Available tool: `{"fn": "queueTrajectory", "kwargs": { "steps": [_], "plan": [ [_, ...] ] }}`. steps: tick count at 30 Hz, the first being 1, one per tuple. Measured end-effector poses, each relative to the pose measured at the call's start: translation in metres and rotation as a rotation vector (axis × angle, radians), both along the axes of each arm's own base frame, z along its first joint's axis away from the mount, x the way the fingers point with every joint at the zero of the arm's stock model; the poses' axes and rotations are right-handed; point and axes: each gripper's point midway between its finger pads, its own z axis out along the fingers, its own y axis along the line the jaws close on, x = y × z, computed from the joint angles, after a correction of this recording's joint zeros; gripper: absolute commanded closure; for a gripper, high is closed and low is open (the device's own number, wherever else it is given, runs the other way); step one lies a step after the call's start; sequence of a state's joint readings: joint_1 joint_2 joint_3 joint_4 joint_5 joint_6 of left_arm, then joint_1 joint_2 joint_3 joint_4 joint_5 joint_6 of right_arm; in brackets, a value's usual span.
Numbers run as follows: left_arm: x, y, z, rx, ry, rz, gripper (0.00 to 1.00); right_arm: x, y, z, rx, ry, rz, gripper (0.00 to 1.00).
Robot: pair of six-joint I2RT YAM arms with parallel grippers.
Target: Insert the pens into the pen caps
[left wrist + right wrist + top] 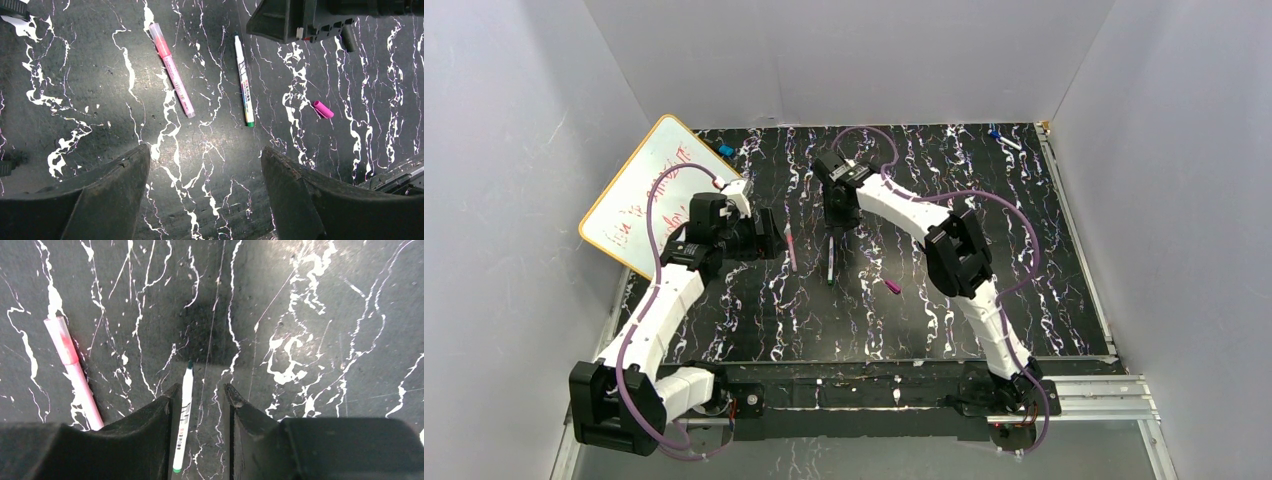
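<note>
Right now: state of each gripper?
Left gripper: open, empty.
Right gripper: open, jaws astride the thin white green-tipped pen, not clamped.

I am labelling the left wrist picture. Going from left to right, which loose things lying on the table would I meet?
pink pen → whitish pen with the green end → magenta cap

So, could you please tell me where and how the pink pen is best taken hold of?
Grip the pink pen at mid-barrel, coming straight down with the fingers across its width. It lies flat on the table, so only its long sides are free. The white pen lies beside it but apart, leaving room for a finger. The open left gripper looks best placed.
</note>
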State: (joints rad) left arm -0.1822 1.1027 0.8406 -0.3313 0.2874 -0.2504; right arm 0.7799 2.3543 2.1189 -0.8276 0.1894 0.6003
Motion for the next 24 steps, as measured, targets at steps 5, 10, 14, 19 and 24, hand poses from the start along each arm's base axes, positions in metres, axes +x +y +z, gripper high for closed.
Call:
{"fn": "queueTrajectory", "kwargs": {
  "steps": [5, 10, 14, 19, 24],
  "plan": [
    [0.000, 0.000, 0.000, -0.007, 0.000, -0.007, 0.21, -0.015, 0.009, -0.002, -0.007, 0.016, 0.021, 0.58],
    [-0.001, 0.000, 0.000, -0.009, 0.002, -0.015, 0.21, -0.028, 0.019, -0.004, -0.004, 0.027, 0.047, 0.59],
    [-0.003, 0.002, -0.004, -0.006, 0.013, -0.014, 0.21, -0.034, 0.021, -0.004, -0.011, 0.036, 0.053, 0.60],
    [-0.005, 0.002, -0.006, -0.005, 0.019, -0.018, 0.20, -0.037, 0.014, -0.012, -0.036, 0.053, 0.045, 0.61],
    [-0.005, 0.002, -0.006, -0.007, 0.018, -0.021, 0.20, -0.043, 0.006, -0.025, -0.067, 0.081, 0.039, 0.63]
  ]
}}
